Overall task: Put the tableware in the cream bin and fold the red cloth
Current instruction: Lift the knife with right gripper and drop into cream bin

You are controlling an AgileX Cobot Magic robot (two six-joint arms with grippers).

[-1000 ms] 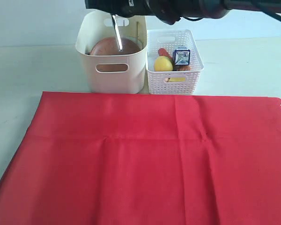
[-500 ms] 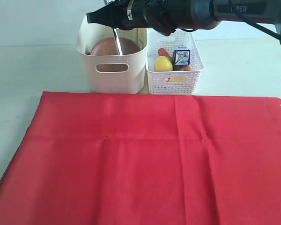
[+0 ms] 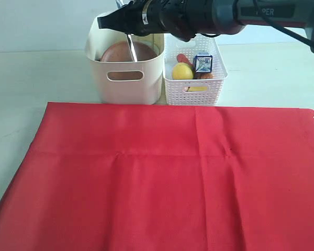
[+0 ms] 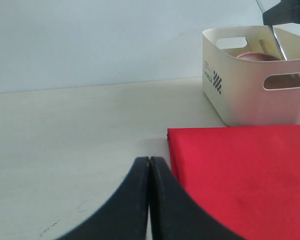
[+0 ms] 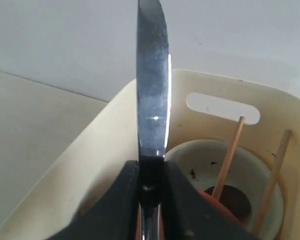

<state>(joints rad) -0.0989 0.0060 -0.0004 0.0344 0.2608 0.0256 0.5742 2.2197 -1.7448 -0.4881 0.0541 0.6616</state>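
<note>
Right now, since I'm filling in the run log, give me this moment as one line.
right end effector: shut on silver table knife, over cream bin | left end effector: shut, empty | red cloth: flat, unfolded

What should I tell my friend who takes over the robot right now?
The left gripper is shut and empty, beside the red cloth corner.
The right gripper is shut on the silver knife, with the handle dipping into the cream bin.
Done: the reddish-brown plate, pale bowl and chopsticks are in the bin.
Left: let go of the knife, then fold the cloth, which lies flat and unfolded.
</note>
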